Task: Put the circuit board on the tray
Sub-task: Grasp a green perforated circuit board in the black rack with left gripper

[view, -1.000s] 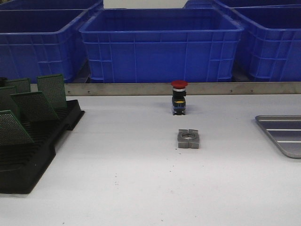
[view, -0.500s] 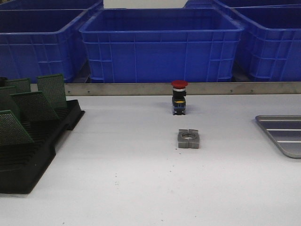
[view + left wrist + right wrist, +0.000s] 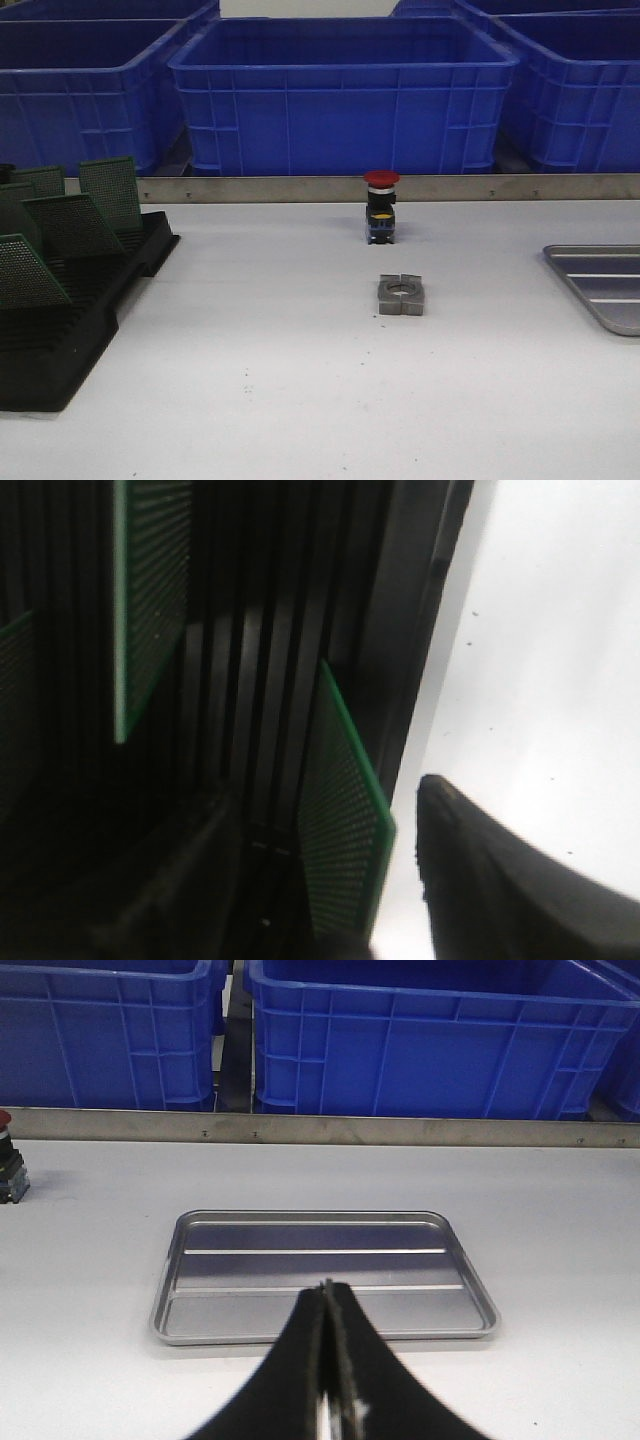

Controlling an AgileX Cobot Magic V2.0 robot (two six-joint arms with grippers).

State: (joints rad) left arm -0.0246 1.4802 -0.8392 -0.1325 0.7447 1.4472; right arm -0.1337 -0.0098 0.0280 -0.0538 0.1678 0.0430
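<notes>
Left wrist view shows the left tool point(image 3: 395, 880) spread open around a green circuit board point(image 3: 345, 830) standing upright in the black rack point(image 3: 260, 680), one finger either side, likely for an edge grip. Right tool point(image 3: 328, 1360) is pinched closed, empty, above the bare tray point(image 3: 320, 1265), well apart from the rack

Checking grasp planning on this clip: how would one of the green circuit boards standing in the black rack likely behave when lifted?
The circuit board looks thin, flat and straight-edged, so probably stiff and light. It leans in the black rack, so it likely sits loosely and may tip if nudged. Gripped on its faces, such a thin board could swing.
</notes>
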